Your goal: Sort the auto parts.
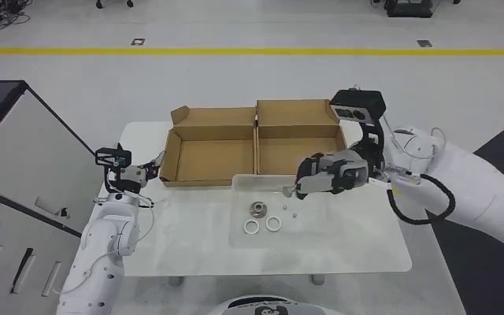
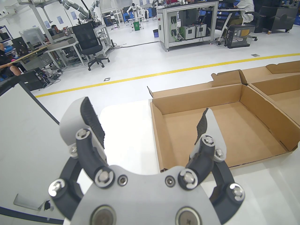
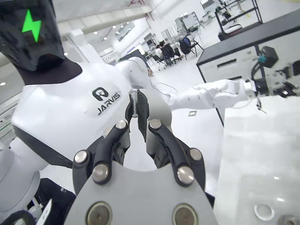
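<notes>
My right gripper (image 3: 134,105) is shut on a threaded metal bolt (image 3: 133,104), held above the clear tray (image 1: 370,236); from above this gripper (image 1: 288,191) hovers near the tray's far edge. In the tray lie a grey metal bearing (image 1: 257,209), two white rings (image 1: 250,227) (image 1: 273,224) and two small pieces (image 1: 294,212). One white ring (image 3: 264,211) also shows below my right wrist. My left gripper (image 2: 150,115) stands open and empty at the table's left side, just short of the left cardboard box (image 2: 220,127). From above it (image 1: 155,166) sits beside that box (image 1: 211,157).
Two open cardboard boxes stand side by side at the back of the white table (image 1: 181,236), the right one (image 1: 299,146) behind the tray. A grey cabinet (image 1: 31,150) stands left of the table.
</notes>
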{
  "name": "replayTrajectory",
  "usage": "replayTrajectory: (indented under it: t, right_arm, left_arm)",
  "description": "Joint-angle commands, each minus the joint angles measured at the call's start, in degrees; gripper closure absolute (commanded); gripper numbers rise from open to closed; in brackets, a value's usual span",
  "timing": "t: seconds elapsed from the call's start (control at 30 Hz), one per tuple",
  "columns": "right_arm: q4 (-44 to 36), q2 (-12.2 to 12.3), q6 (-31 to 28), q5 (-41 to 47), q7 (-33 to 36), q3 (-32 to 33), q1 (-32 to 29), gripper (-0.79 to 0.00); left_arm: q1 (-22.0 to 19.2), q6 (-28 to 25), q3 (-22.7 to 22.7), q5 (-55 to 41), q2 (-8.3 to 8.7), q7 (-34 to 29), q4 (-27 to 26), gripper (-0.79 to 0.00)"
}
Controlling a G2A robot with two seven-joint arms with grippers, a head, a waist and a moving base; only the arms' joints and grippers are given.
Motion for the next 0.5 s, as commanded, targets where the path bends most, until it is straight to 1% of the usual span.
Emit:
replayTrajectory:
  t: [0.0, 0.4, 0.47]
  right_arm:
    - [-1.46, -0.67, -0.51, 1.64, -0.51, 0.70, -0.38, 0.000]
    - [-1.82, -0.90, -0.36, 1.81, -0.36, 0.93, -0.42, 0.000]
    - [-2.53, -1.05, 0.67, 2.10, -2.14, 1.72, -1.47, 0.000]
  left_arm:
    - [0.00, 0.00, 0.00, 0.00, 0.00, 0.00, 0.00, -0.785]
    - [0.00, 0.00, 0.00, 0.00, 0.00, 0.00, 0.00, -0.785]
    - [0.00, 0.00, 0.00, 0.00, 0.00, 0.00, 0.00, -0.785]
